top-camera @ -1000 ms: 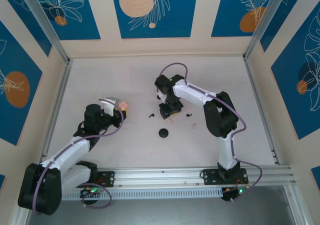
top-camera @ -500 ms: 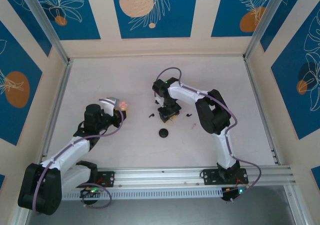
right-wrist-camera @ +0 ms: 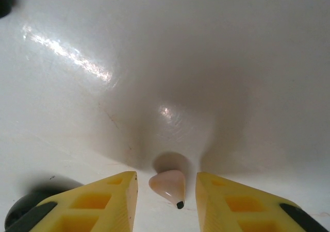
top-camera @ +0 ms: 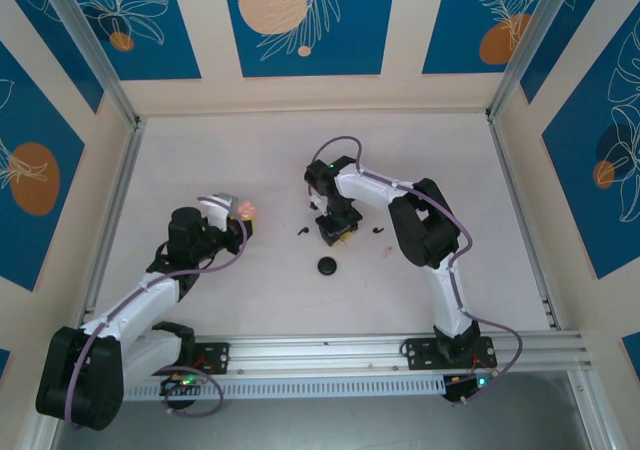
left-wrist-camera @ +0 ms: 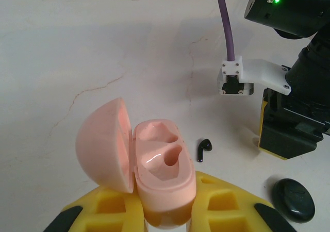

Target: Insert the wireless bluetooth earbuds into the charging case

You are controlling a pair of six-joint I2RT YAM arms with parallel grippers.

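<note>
Left gripper (left-wrist-camera: 165, 214), mine, clenched around the open pink charging case (left-wrist-camera: 162, 170); one dark earbud (left-wrist-camera: 203, 150) lies on the table (left-wrist-camera: 103, 46) at its 2 o'clock. My right gripper (right-wrist-camera: 165, 191), fingers released, straddles a small pink piece (right-wrist-camera: 169, 183) untouched; from above, the other earbud (top-camera: 377, 230) lies at 3 o'clock.

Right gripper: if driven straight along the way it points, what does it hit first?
Most likely the small pink, dark-tipped piece lying between the fingers of the right gripper, with the table directly under it. Depth is hard to judge, but the piece's shadow suggests the surface is close.
</note>
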